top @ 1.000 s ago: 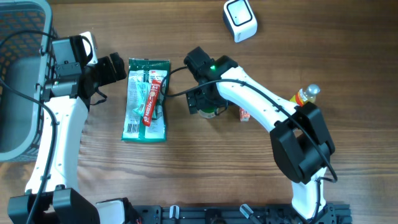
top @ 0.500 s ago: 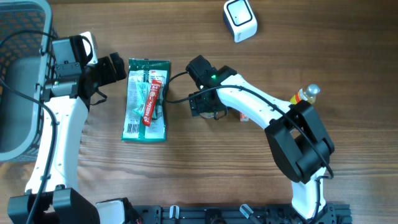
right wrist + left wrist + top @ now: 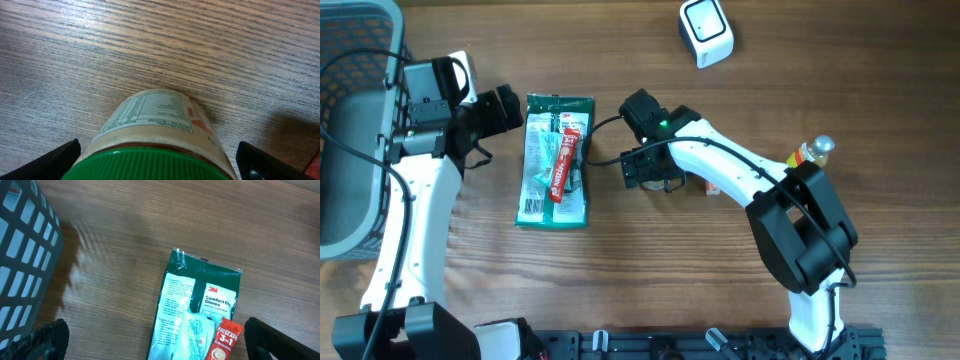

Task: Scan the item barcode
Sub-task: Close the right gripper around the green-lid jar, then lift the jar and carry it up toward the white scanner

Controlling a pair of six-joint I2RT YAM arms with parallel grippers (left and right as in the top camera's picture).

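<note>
A jar with a green ribbed lid (image 3: pixel 150 165) and a pale printed label stands on the wooden table. My right gripper (image 3: pixel 160 162) is open around it, one dark finger (image 3: pixel 55 160) on each side with a gap to the lid. In the overhead view the right gripper (image 3: pixel 650 172) hides most of the jar (image 3: pixel 667 185). The white barcode scanner (image 3: pixel 705 32) sits at the far edge. My left gripper (image 3: pixel 503 108) is open over the top left of a green gloves packet (image 3: pixel 556 160), holding nothing.
A red coffee sachet (image 3: pixel 222 342) lies on the gloves packet (image 3: pixel 200 310). A grey basket (image 3: pixel 350 130) stands at the left edge. A small orange box (image 3: pixel 713 185) and a bottle (image 3: pixel 813 151) lie to the right of the jar.
The right arm has moved down slightly, its gripper still over the jar. The left arm and the packet have not moved.
</note>
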